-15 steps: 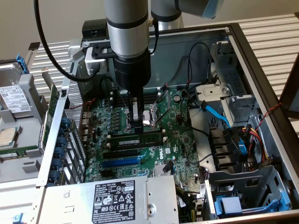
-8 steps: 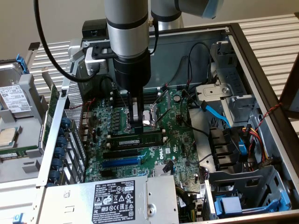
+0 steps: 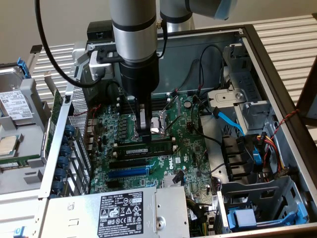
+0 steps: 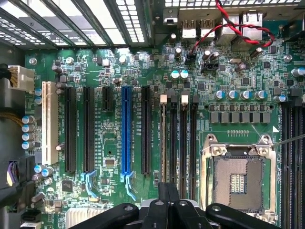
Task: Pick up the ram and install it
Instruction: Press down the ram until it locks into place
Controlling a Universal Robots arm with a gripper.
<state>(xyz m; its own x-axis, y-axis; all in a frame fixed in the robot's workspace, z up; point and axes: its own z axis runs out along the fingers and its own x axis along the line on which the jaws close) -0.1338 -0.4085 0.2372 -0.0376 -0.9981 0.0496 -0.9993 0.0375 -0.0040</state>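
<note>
Light level: bright, even, diffuse in both views.
Shadows: soft, deepest under the arm (image 3: 133,44) and along the case wall (image 3: 277,94).
Glare: mild sheen on the CPU socket frame (image 4: 238,150).
Focus: gripper (image 4: 167,205) linkage blurred in the wrist view; motherboard (image 4: 157,76) sharp.

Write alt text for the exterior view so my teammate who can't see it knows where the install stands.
The gripper, shut, presses down onto the ram, a long dark stick lying along a memory slot on the green motherboard inside an open computer case. The empty CPU socket sits just behind the fingers, and a blue expansion slot lies in front of the ram.
</note>
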